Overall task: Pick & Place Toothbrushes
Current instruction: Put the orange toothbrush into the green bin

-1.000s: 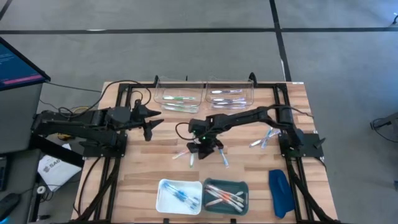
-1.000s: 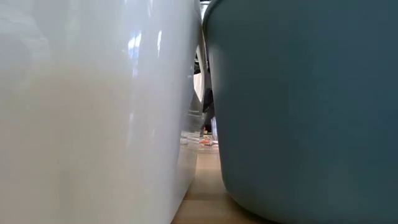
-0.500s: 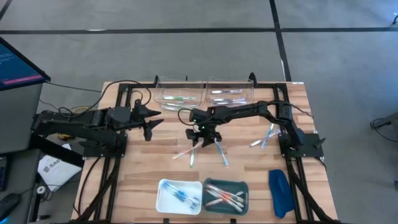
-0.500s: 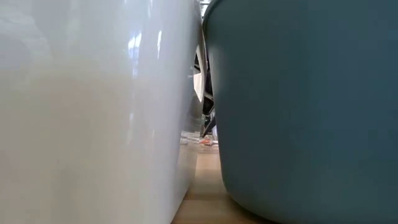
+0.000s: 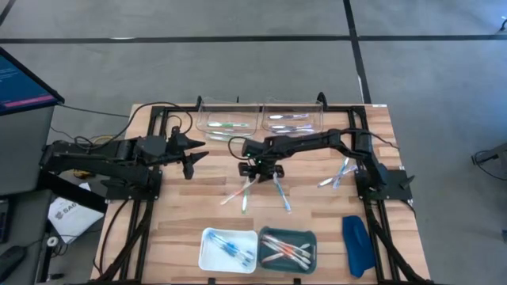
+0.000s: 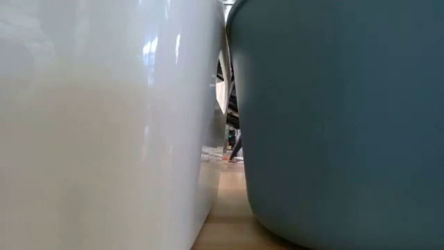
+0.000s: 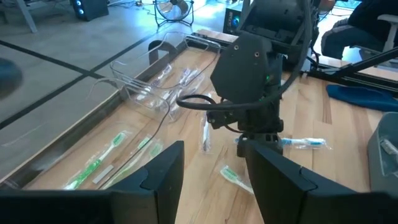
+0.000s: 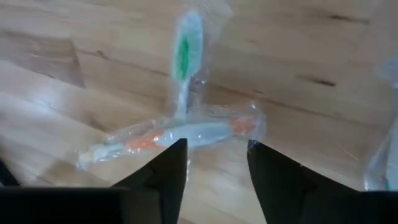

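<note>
While the right gripper (image 8: 211,163) hovers with jaws parted and empty, the orange toothbrush (image 8: 171,135) lies on the table just ahead, long axis crosswise to the fingers, green toothbrush (image 8: 183,62) crossing beyond; left gripper (image 5: 190,155) idle, part-open, well apart.

Robotics lab or test workshop, not a home. Bare grey concrete floor (image 5: 238,63) with dark seam lines around a lone wooden tabletop (image 5: 190,210) fitted with a black metal frame (image 5: 154,115). Two dark robot arms are bolted at its sides, cables trailing off the left one. A lit monitor (image 5: 24,79) sits at the left edge, papers on the floor below it. The left wrist view shows a floor fan (image 7: 174,7), dark equipment cases and an office chair (image 7: 348,37) in the room beyond. Sorting bins line the tabletop: clear trays (image 5: 261,120) at the far side, white and teal tubs at the near side.
</note>
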Controlling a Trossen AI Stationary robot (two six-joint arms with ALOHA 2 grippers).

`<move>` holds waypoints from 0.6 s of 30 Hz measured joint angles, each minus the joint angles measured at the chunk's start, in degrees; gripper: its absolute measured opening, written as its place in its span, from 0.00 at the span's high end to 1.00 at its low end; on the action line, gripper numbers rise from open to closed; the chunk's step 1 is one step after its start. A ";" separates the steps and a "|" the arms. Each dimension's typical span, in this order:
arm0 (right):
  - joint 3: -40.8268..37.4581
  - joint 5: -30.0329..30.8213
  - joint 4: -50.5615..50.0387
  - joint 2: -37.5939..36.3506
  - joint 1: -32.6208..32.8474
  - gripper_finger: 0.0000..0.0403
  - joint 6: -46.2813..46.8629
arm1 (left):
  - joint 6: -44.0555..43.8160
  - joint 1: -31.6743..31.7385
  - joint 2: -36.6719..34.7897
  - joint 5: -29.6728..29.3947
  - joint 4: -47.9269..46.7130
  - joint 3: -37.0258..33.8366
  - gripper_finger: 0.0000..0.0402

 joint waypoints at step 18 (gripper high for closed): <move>-0.04 3.21 5.55 -0.02 1.27 0.68 -1.71 | -0.02 -0.02 0.00 -0.02 0.26 0.00 0.58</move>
